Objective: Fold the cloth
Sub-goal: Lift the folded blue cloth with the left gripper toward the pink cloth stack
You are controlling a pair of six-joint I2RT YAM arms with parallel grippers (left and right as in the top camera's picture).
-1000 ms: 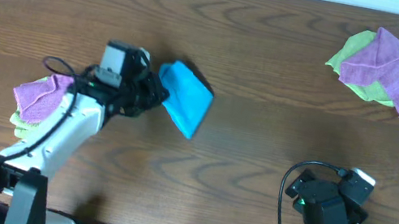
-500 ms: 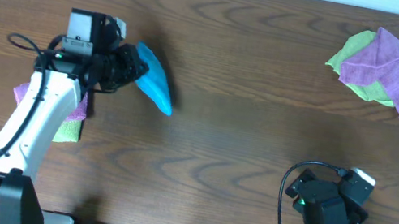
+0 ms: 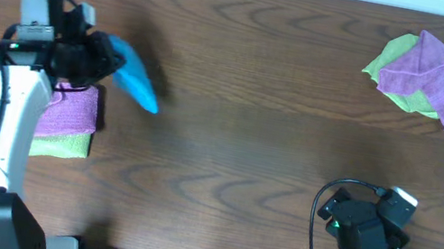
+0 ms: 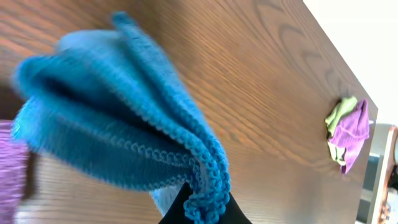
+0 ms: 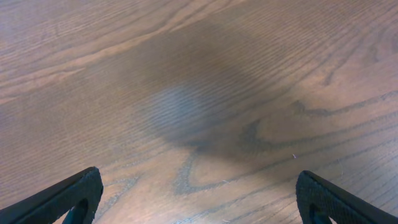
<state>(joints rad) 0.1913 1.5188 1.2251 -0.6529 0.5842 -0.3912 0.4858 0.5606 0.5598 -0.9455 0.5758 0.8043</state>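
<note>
The bright blue cloth point(image 3: 134, 80) hangs folded and bunched from my left gripper point(image 3: 96, 61), held above the table at the far left. In the left wrist view the cloth point(image 4: 118, 130) fills much of the frame's left half, its stitched edges pinched between my left gripper's fingers point(image 4: 202, 208). My right gripper point(image 5: 199, 199) is open and empty over bare wood; the right arm point(image 3: 373, 229) rests at the front right.
A purple cloth point(image 3: 69, 107) lies on a lime-green cloth point(image 3: 63, 144) under my left arm. Another purple cloth point(image 3: 423, 73) over a lime-green one point(image 3: 394, 59) lies at the back right, also in the left wrist view point(image 4: 347, 134).
My left gripper has carried the blue cloth leftward, from near the table's middle-left to beside the purple and green stack. The right arm has not moved.
</note>
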